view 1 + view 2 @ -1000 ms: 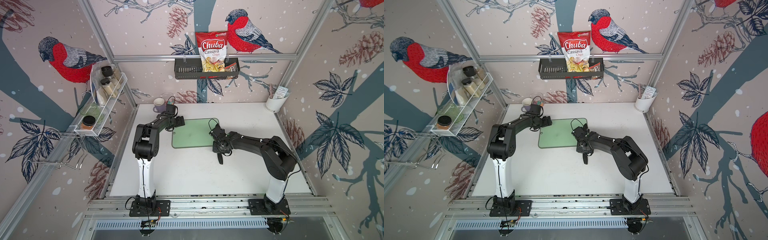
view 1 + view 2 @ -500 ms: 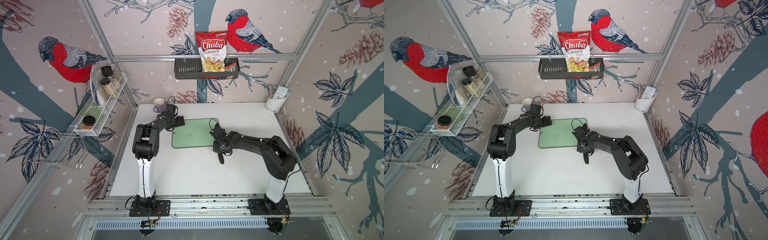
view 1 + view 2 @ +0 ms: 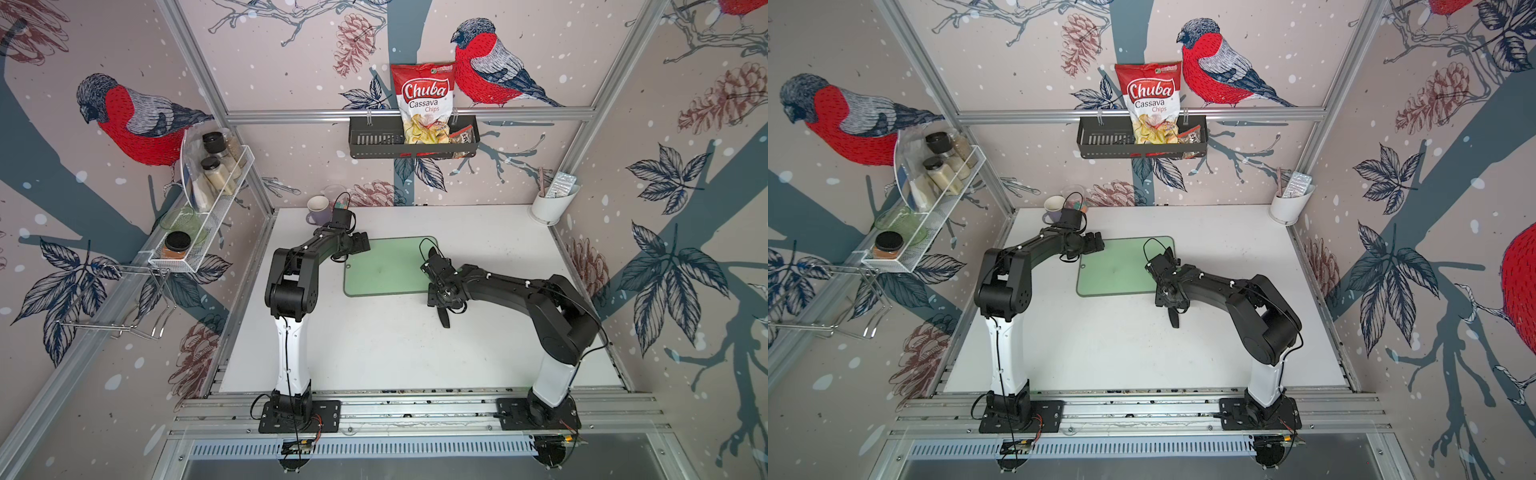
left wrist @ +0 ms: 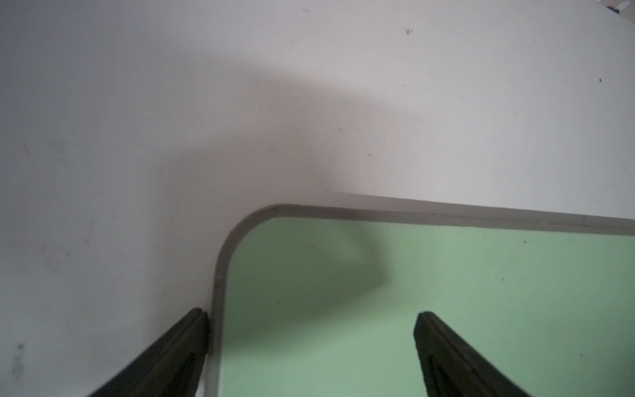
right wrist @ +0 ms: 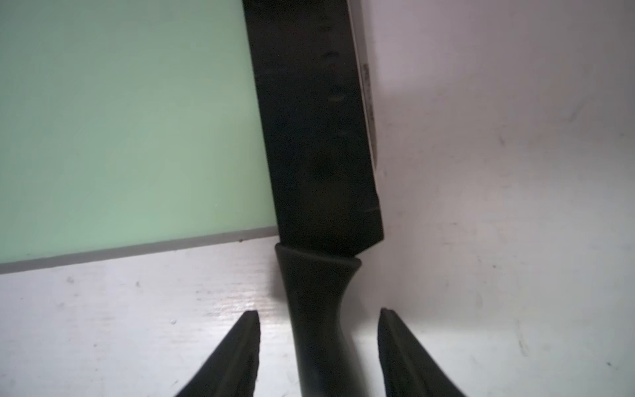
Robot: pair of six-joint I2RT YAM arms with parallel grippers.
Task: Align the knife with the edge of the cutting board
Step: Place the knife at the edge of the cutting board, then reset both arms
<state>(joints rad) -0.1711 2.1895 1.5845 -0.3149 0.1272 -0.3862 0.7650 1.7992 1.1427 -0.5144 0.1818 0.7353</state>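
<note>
My right gripper (image 5: pixel 318 313) is part-open, jaws either side of the handle of the all-black pointed kitchen knife (image 5: pixel 316 144) and touching neither side (nothing held). The knife's long axis runs along the short edge of the flat pale green, grey-rimmed cutting board (image 5: pixel 130 120) on my right arm's side. The blade is over the rim and the handle is out on the white worktop (image 3: pixel 374 345), pointing toward my base. It looks aligned; the next move is probably lifting clear. My left gripper (image 4: pixel 312 313) is wide, straddling the board's far left corner. The black wall basket (image 3: pixel 374 143) holds a chips bag (image 3: pixel 426 108).
</note>
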